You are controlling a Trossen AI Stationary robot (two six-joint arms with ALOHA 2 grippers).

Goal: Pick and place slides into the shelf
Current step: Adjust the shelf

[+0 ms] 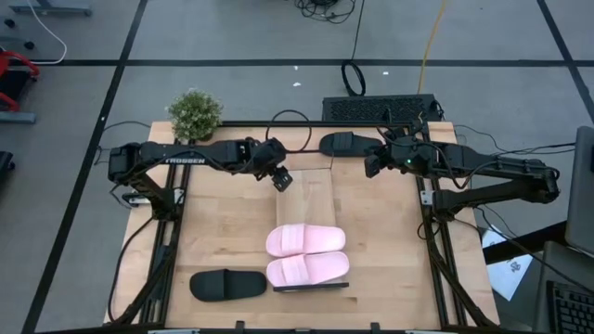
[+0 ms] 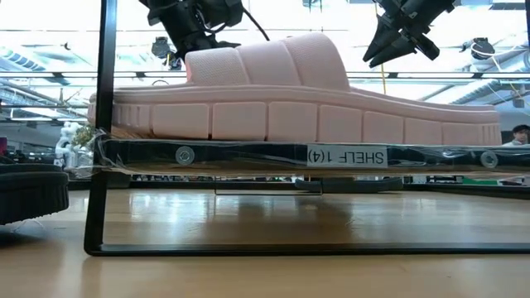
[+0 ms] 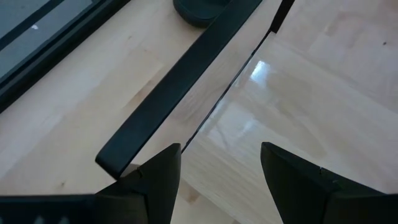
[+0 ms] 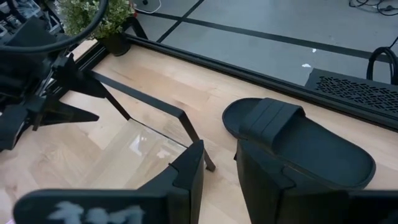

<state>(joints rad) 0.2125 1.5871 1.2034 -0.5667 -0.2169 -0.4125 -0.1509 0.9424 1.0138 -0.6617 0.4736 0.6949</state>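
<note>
Nearest me, both pink slides point(image 1: 305, 254) sit on the shelf point(image 1: 311, 195); two black slides point(image 1: 350, 145) wait on the table point(image 1: 390, 260), left gripper point(image 1: 281, 179) and right gripper point(image 1: 371, 165) jaws apart, empty.

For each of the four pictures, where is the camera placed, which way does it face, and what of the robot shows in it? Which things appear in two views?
High: above the table, facing straight down; both arms, left claw, right claw.
Low: at tabletop height, facing level across; pink slide on the shelf, both claws overhead.
Left wrist: on the left arm, facing down at the shelf's rail; own open fingers.
Right wrist: on the right arm, facing a black slide; own open fingers.
Shared: that black slide also shows in the high view.
</note>
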